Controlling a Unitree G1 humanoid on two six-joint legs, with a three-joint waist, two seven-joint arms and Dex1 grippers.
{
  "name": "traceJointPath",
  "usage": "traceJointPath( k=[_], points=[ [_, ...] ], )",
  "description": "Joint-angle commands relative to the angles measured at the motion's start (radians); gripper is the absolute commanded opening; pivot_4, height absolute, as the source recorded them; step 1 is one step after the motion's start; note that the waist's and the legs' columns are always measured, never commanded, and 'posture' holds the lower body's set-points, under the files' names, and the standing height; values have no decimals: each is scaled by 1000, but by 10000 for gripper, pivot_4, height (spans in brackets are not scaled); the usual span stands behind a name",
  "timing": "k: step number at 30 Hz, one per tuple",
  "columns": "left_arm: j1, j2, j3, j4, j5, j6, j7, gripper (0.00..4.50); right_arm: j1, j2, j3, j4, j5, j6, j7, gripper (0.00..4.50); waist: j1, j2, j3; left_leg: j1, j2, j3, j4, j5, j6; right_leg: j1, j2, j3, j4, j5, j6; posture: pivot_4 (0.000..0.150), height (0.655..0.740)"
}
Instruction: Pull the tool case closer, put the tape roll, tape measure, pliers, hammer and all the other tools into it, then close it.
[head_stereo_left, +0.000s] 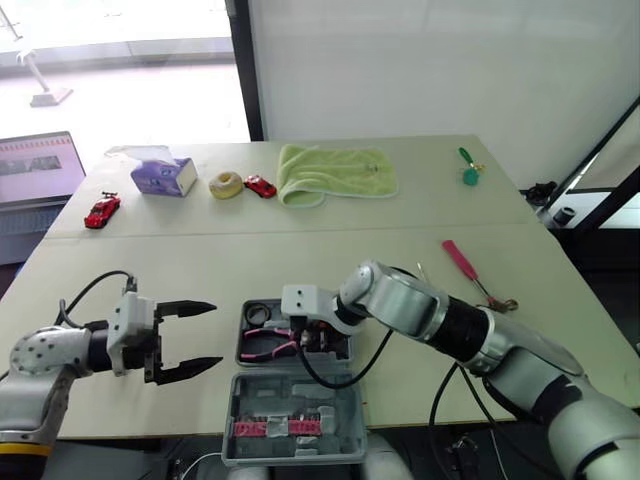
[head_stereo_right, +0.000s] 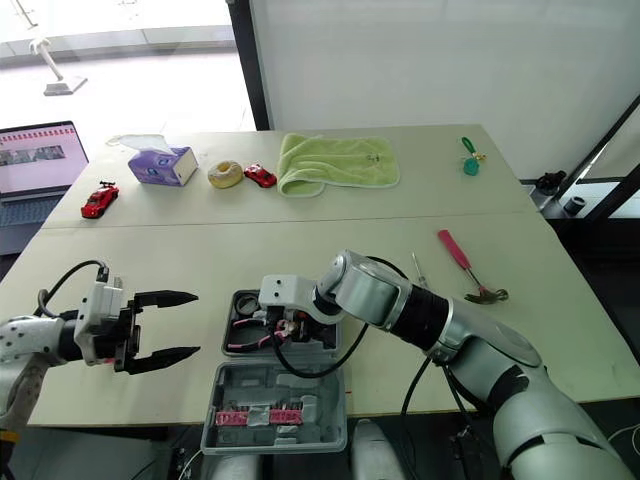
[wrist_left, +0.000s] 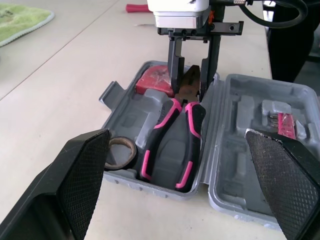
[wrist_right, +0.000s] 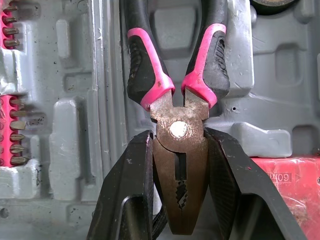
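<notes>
The right hand (wrist_left: 190, 87) pinches the pliers (wrist_left: 172, 142) by their hard, slippery metal head, maybe resting in the case (wrist_left: 116, 90) at the tabletop's (head_stereo_left: 300, 260) near edge. They look heavy. The left hand (head_stereo_left: 215, 335) gapes wide.

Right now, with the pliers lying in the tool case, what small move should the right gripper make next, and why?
Probably open the right gripper to release the pliers: its fingers grip the pliers' head, and the pink handles already lie in a recess of the tool case.
</notes>
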Motion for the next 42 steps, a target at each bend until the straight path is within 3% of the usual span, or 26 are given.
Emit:
traceJointPath(
  k=[1,2,6,7,15,18,25,42],
  points=[
    [0,8,30,-12,-1,-24,7,45000,16,19,-32,15,-30,-37,0,20128,0,0,0,0,0,0,0,0,0,0,0,0,0,0,0,1500,7400],
    [0,10,30,-14,-4,-19,8,45000,18,22,-34,17,-29,-35,7,23170,1,0,0,0,0,0,0,0,0,0,0,0,0,0,0,1500,7400],
    [-3,14,27,-16,-9,-13,9,45000,26,56,-52,37,-47,-36,-5,43059,3,0,0,-1,0,0,1,0,0,0,0,0,0,0,0,1500,7400],
    [-5,13,26,-14,-8,-13,10,45000,27,65,-61,37,-50,-42,-11,44698,4,0,0,0,0,0,1,0,0,0,0,0,0,0,0,1500,7400],
    [-12,14,24,-6,-6,-17,4,45000,35,155,-156,36,-43,-32,-45,44698,10,0,0,-1,0,0,1,0,0,0,0,0,0,0,0,1500,7400],
    [-9,16,27,-2,-6,-20,1,45000,56,174,-166,64,-63,-59,-71,36451,10,0,0,-1,0,0,1,0,0,0,0,0,0,0,0,1500,7400],
    [16,7,33,16,-6,-47,-8,45000,74,169,-161,85,-86,-85,-70,1002,10,0,0,-1,0,0,2,0,0,0,0,-1,0,0,0,1500,7400],
    [41,5,36,95,-6,-133,-39,45000,200,165,-57,238,-183,-55,-54,392,13,0,-4,0,0,0,3,0,0,3,-1,-1,0,0,0,1500,7400]
  ],
)
